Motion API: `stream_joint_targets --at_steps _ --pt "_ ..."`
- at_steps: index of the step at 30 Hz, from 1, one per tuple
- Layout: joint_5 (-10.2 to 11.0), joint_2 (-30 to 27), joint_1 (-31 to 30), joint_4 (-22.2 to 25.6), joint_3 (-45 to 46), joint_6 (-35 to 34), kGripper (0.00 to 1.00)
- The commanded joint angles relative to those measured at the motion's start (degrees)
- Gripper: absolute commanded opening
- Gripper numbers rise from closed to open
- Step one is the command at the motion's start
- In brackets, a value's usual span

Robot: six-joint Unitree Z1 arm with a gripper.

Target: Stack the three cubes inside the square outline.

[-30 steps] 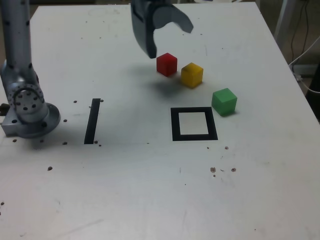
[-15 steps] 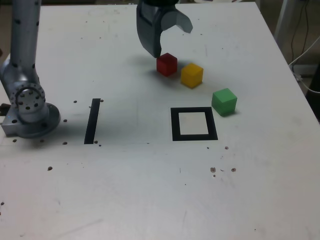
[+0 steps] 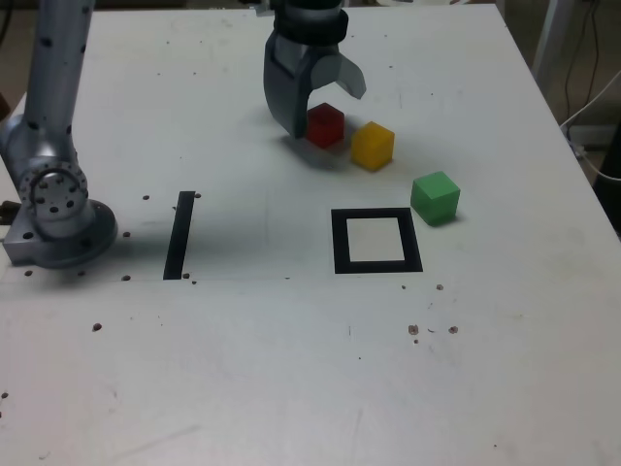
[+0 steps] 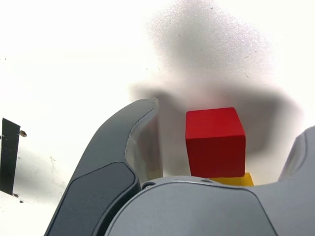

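Note:
My gripper (image 3: 325,110) is open and low over the table, its two fingers standing on either side of the red cube (image 3: 326,124). The wrist view shows the red cube (image 4: 215,141) between the open gripper (image 4: 230,119) fingers, not touched by either, with a sliver of the yellow cube (image 4: 234,179) behind it. The yellow cube (image 3: 372,146) rests close to the red one on the exterior view's right. Farther right and nearer sits the green cube (image 3: 435,197). The square outline (image 3: 340,241) lies nearer than the cubes, with nothing in its white centre.
A straight black strip (image 3: 179,234) lies on the table at the exterior view's left, beside the arm's base (image 3: 58,209). The table's right edge (image 3: 582,175) is a short way past the green cube. Small dark specks dot the surface.
The gripper has come down, from above the red cube to straddling it. The cubes have not moved.

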Motion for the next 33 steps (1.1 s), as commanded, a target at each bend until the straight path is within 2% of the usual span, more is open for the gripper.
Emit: stream_joint_targets --at_steps 1,10,22,29,33 --pt "0.0 0.6 0.0 0.3 0.0 0.3 0.82" --pt "-0.5 1.5 0.0 -0.3 -0.1 0.0 0.54" --pt "-0.5 1.8 0.0 -4.8 0.5 -0.1 0.48" --pt "-0.4 1.3 0.0 -4.9 0.7 -0.1 0.21" --pt "-0.3 0.8 0.0 -4.6 0.8 -0.1 0.15"
